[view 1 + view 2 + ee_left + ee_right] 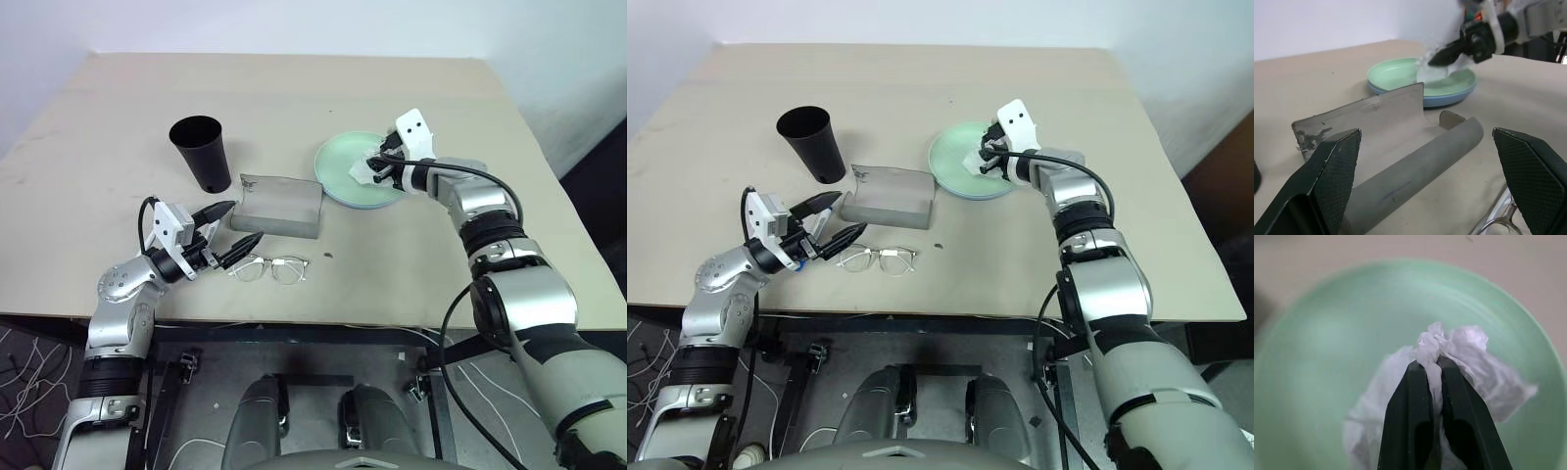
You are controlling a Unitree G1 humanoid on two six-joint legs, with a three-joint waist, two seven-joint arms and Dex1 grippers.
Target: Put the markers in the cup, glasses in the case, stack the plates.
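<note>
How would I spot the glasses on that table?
Find the grey case lying open mid-table, right of the black cup. Just nearer the table's front edge lie the glasses, thin silvery wire frames with clear lenses, the one see-through thing there.

Crowded centre, open margins on the table (88, 196)

The cup (203, 154), the open case (280, 206) and the glasses (271, 268) cluster just ahead of the left gripper (237, 224); the stacked plates (345, 176) carry a tissue (1449, 367) pinched by the right gripper (377, 166). The far and near-right tabletop lies bare.
</note>
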